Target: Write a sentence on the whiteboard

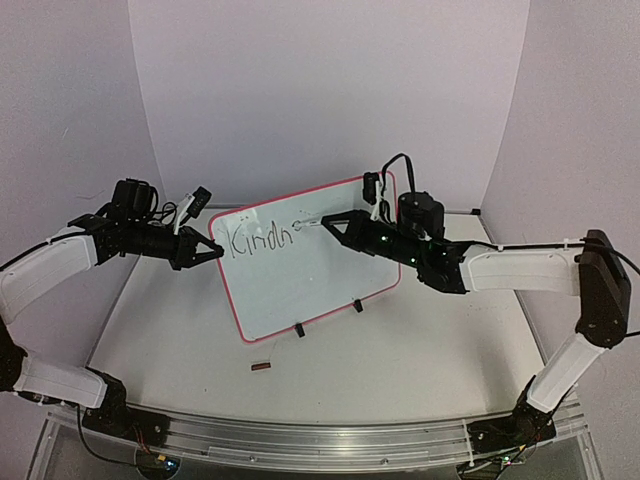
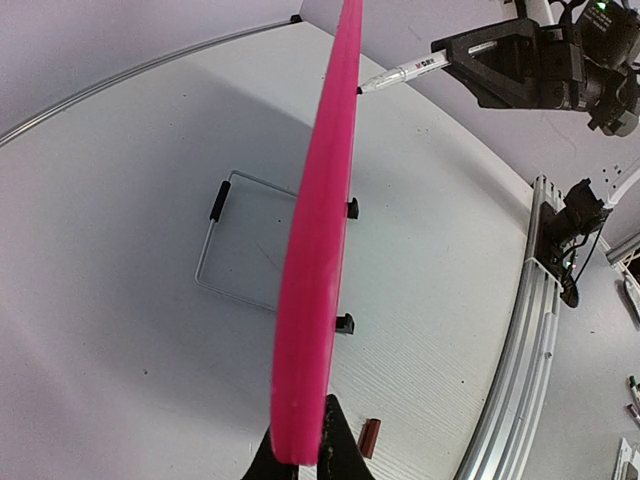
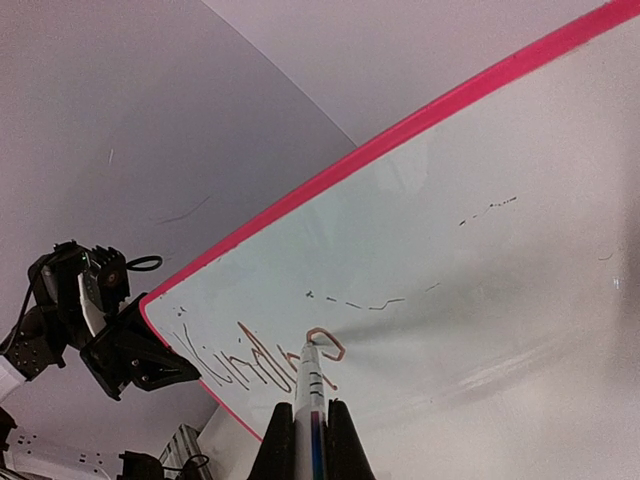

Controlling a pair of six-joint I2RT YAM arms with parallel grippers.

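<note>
**Whiteboard held upright at mid-table, marker tip on the lettering**

Top view: A pale tabletop is enclosed at the back and on both sides by plain white backdrop walls. An aluminium rail runs along its near edge. The whiteboard is stood about the middle of the tabletop on two black clip feet, with its face turned to the near edge. The sentence is seen in the board's upper left corner and reads "Kindn". The board's left rim is pinched by the left gripper. A marker is clamped in the right gripper, with its tip at the end of the lettering. A small brown piece lies on the tabletop between the board and the near edge.

Left wrist view: The whiteboard is seen edge-on as a red band, gripped at the bottom of the picture between the fingers of the left gripper. A thin wire frame lies flat on the tabletop behind the board. The marker is touched to the board's face.

Right wrist view: The marker is squeezed between the fingers of the right gripper. Its tip is pressed to the last stroke of the sentence. Faint marks are scattered over the glossy board above the lettering.
</note>
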